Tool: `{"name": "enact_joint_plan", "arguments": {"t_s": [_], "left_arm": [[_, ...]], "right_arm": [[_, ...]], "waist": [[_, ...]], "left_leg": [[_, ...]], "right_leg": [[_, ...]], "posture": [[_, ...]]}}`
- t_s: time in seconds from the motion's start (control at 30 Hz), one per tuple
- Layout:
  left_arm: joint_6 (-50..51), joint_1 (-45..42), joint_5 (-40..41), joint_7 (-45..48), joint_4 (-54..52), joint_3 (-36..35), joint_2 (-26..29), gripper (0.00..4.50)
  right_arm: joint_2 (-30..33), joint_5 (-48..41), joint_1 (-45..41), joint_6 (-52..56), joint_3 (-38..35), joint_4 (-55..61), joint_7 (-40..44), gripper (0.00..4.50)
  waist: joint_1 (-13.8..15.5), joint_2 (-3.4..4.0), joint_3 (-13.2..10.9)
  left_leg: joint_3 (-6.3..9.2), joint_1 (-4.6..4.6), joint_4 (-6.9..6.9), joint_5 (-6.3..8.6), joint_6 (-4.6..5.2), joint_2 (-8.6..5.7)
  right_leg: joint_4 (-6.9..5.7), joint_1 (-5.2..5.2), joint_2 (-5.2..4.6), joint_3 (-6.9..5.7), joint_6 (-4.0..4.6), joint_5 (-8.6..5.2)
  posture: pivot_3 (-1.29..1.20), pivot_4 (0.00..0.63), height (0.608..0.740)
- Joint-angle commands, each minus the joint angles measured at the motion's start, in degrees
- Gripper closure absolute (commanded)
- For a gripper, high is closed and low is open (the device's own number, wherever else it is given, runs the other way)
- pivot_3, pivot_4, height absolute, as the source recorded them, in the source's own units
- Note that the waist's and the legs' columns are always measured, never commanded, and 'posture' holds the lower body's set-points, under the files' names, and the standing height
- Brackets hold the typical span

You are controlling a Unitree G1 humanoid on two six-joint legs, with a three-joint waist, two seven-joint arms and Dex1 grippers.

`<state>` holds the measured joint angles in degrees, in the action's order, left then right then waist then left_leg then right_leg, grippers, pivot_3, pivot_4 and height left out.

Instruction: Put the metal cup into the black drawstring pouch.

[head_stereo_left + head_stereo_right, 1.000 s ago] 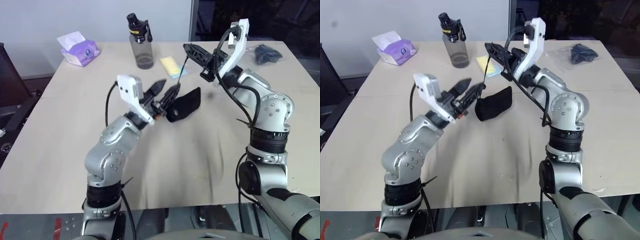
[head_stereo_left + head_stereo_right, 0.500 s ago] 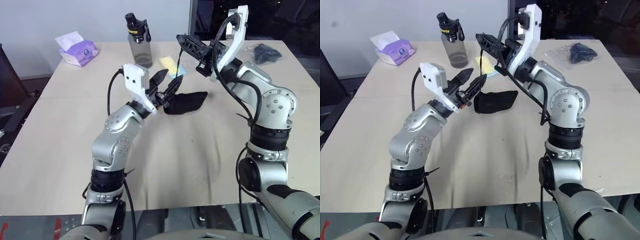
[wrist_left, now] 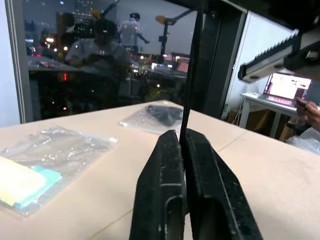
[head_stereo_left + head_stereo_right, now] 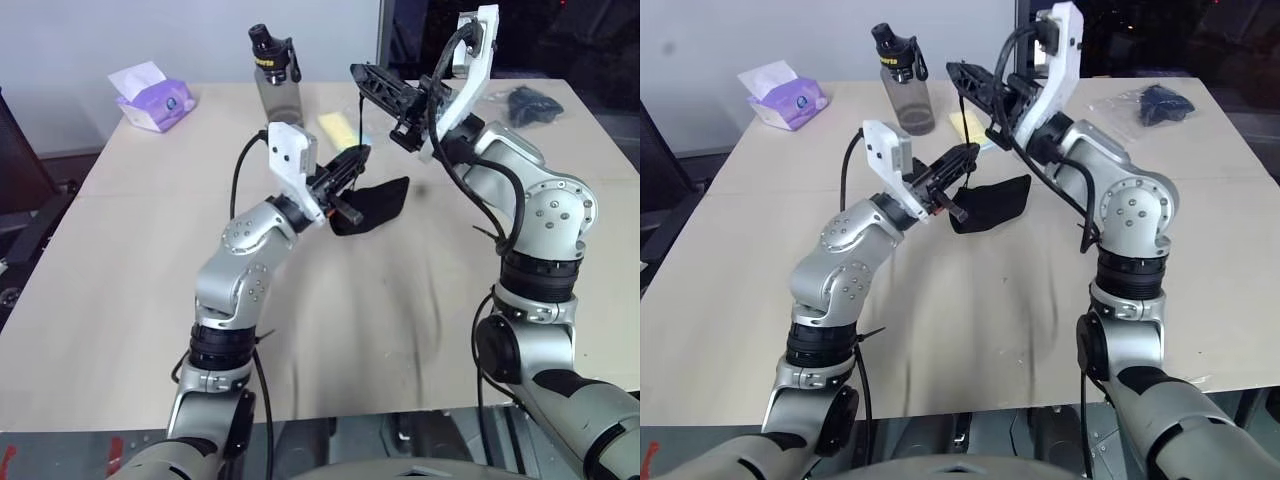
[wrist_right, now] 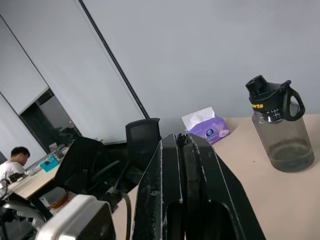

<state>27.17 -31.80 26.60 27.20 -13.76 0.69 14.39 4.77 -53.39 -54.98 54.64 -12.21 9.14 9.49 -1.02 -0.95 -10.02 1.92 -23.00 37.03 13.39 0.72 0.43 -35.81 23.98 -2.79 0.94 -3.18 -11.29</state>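
Head views: the pouch [image 4: 370, 205] hangs above the table [image 4: 120, 260], its cord [image 4: 357, 118] rising to the right gripper [image 4: 362, 76], which is clamped on it. The left gripper [image 4: 352, 160] is closed at the cord lower down. I judge the step is opening the pouch mouth; next comes spreading it.

Left wrist: fingers [image 3: 165, 175] pinch the cord.

Right wrist: fingers together, bottle [image 5: 280, 127] beyond.

I cannot find the cup.
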Motion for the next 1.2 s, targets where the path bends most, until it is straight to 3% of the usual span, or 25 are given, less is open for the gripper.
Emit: {"name": "enact_joint_plan", "arguments": {"t_s": [0.03, 0.47, 0.73, 0.83, 0.97, 1.07, 1.1, 1.2], "left_arm": [[0.0, 0.2, -0.8, 0.7, 0.0, 0.7, 0.6, 4.48], [0.3, 3.3, -2.1, 0.7, 0.8, 1.3, 0.8, 4.48], [-2.7, 2.7, -0.1, 3.5, 0.1, -0.4, 0.7, 4.48], [-2.7, 1.9, 3.4, 5.1, -1.3, -2.0, 0.0, 3.24], [-5.7, -1.1, 1.6, 4.7, -1.8, -1.0, -0.8, 1.44], [-6.7, -3.2, 0.7, 4.1, -0.6, -0.7, -1.4, 0.62], [-7.1, -4.1, 0.2, 4.1, 0.3, -0.4, -1.5, 0.15], [-8.9, -6.3, -1.6, 4.4, 3.5, 0.6, -1.9, 0.15]], "right_arm": [[1.2, 0.3, -5.8, -6.4, -2.7, -0.6, 1.5, 4.5], [-0.3, -8.0, -20.6, -24.0, -15.1, -11.6, 0.9, 4.5], [1.5, -7.1, -16.5, -21.9, -9.9, -9.9, 2.6, 4.5], [2.0, -6.6, -14.9, -21.4, -8.0, -9.0, 2.7, 4.5], [2.5, -5.8, -13.4, -20.1, -6.1, -8.3, 2.2, 4.5], [2.8, -6.0, -12.5, -18.6, -4.9, -7.8, 2.2, 4.5], [2.9, -6.3, -12.2, -17.9, -4.4, -7.4, 2.3, 4.5], [3.0, -7.0, -11.2, -16.2, -3.2, -6.4, 3.0, 4.5]], "waist": [[0.0, 0.0, 0.0], [0.1, 0.02, -0.2], [0.0, 0.1, -0.2], [0.0, 0.1, -0.2], [0.2, 0.1, -0.2], [0.2, 0.1, -0.2], [0.2, 0.1, -0.2], [0.2, 0.1, -0.2]], "left_leg": [[-0.01, 0.0, 0.0, 0.0, 0.0, 0.0], [0.04, -0.21, -0.17, 0.0, 0.0, 0.01], [-0.01, -0.2, -0.18, 0.0, 0.0, 0.02], [-0.02, -0.22, -0.18, -0.01, 0.0, 0.02], [0.01, -0.44, -0.1, -0.01, 0.0, 0.0], [0.0, -0.77, 0.07, -0.01, -0.01, -0.02], [-0.01, -0.77, 0.07, -0.01, -0.01, -0.03], [-0.01, -0.77, 0.07, -0.01, 0.0, -0.03]], "right_leg": [[0.0, 0.0, 0.0, 0.0, 0.0, 0.0], [0.01, 0.24, -0.02, -0.06, -0.02, 0.01], [-0.04, 0.28, -0.02, -0.02, 0.0, 0.01], [-0.05, 0.29, -0.03, -0.01, 0.0, 0.02], [-0.05, 0.47, -0.04, -0.05, -0.01, 0.02], [-0.09, 0.73, -0.07, -0.05, -0.02, 0.04], [-0.08, 0.73, -0.08, -0.04, -0.02, 0.04], [-0.09, 0.73, -0.08, -0.05, -0.02, 0.04]], "posture": [[0.0, 0.15, 0.74], [0.0, 0.15, 0.74], [0.0, 0.15, 0.74], [0.0, 0.15, 0.74], [0.0, 0.15, 0.74], [0.0, 0.15, 0.74], [0.0, 0.15, 0.74], [0.0, 0.15, 0.74]]}}
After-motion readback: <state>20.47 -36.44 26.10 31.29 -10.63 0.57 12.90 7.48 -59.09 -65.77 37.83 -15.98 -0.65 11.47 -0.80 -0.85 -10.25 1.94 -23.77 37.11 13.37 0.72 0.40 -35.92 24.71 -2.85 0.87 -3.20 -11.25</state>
